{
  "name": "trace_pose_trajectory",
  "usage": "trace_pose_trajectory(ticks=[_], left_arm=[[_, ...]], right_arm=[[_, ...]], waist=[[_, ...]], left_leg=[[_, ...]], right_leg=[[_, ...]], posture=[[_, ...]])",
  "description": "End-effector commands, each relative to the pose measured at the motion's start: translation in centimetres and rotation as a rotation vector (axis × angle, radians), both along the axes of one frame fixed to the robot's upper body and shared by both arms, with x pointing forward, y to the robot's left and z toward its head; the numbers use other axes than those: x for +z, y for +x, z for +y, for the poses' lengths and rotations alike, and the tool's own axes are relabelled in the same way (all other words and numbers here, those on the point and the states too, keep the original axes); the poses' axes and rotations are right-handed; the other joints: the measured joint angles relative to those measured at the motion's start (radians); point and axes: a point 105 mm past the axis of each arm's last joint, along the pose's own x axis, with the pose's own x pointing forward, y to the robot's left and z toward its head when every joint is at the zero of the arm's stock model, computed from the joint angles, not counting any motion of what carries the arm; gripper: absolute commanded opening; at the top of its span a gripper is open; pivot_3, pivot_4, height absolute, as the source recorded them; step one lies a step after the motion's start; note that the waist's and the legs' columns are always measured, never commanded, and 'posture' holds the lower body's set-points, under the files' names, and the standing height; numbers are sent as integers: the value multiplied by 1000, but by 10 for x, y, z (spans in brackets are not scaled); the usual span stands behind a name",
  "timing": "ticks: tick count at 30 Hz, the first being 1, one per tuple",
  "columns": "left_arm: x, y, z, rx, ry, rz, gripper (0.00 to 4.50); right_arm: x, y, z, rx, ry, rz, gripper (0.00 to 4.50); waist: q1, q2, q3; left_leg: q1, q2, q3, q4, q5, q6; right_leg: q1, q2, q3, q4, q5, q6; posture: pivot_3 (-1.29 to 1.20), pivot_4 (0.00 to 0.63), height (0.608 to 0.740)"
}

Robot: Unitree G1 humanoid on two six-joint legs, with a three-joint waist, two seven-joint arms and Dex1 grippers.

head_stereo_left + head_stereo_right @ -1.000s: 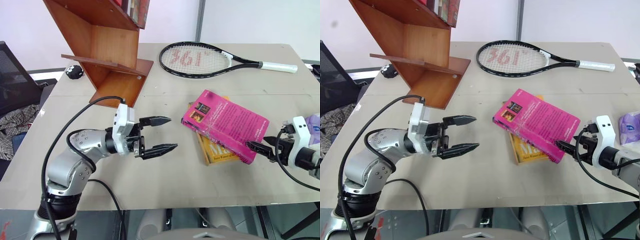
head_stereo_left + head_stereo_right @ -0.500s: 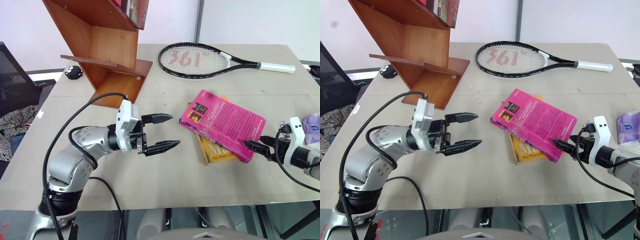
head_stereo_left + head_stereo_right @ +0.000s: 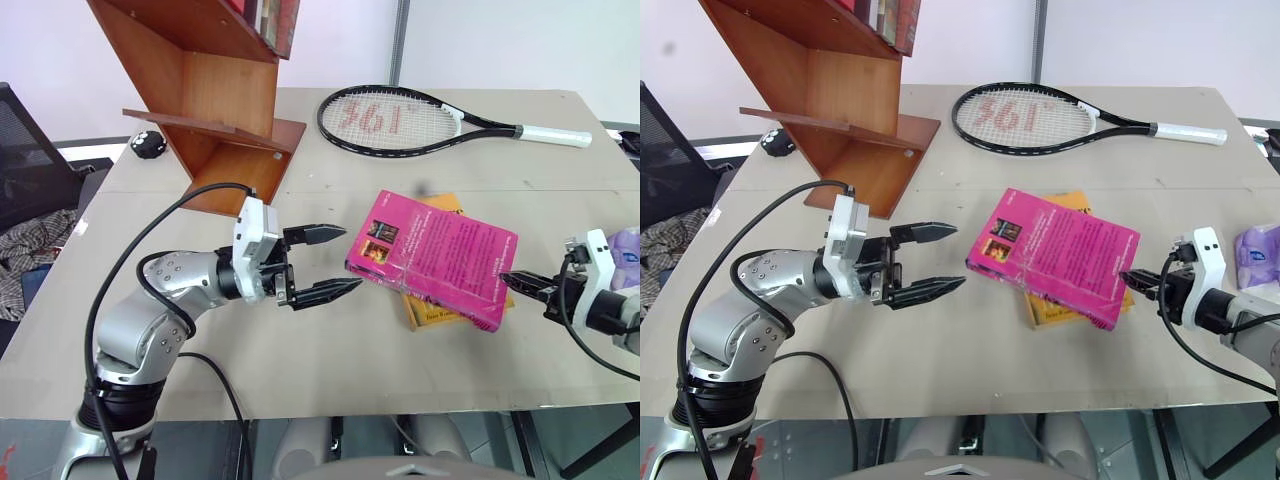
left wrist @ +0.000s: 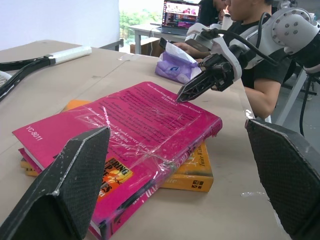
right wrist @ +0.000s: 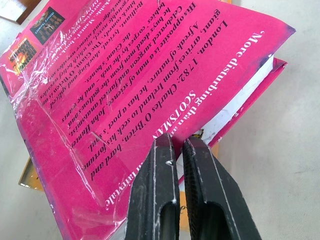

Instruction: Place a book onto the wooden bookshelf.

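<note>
The magenta-pink book lies flat on a yellow-orange book right of the table's middle. My right gripper is shut, its tips against the pink book's right edge, where the cover stands slightly off the white pages. Nothing shows between its fingers. My left gripper hovers open just left of the book, pointing at it and a short gap away. The reddish-brown wooden bookshelf, built of slanted boards, stands at the table's far left corner with several books up top.
A tennis racket lies across the far side of the table. A small black object sits left of the shelf's base. A purple tissue pack lies at the right edge. A seated person is beyond the table's right side.
The right gripper has closed from wide open. The pink book has slid left and turned, uncovering the yellow book's far corner. The left gripper has stayed put and open.
</note>
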Motion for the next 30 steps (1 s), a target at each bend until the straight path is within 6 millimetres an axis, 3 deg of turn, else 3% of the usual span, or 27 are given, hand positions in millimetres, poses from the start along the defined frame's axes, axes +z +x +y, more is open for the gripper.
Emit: trace_pose_trajectory(ticks=[1,7,19,30], left_arm=[[9,-4,-4,-24,-7,-40,4500],[9,-3,-5,-22,-9,-41,4500],[11,-4,-6,-11,-15,-42,4500],[6,-5,-3,5,-18,-27,4500]], right_arm=[[7,-3,-4,-8,-16,-12,28],[12,0,0,-3,-22,-27,28],[12,22,34,5,-10,-62,28],[11,30,45,4,-13,-67,28]], waist=[[0,0,0],[0,0,0],[-1,0,0],[-3,0,0]], left_leg=[[0,0,0,0,0,0],[0,0,0,0,0,0],[-1,0,0,0,1,-2],[-1,0,0,0,1,-1]], right_leg=[[0,0,0,0,0,0],[0,0,0,0,0,0],[-1,0,0,0,0,0],[-1,0,0,0,0,0]], posture=[[0,150,740],[0,150,740],[0,150,740],[0,150,740]])
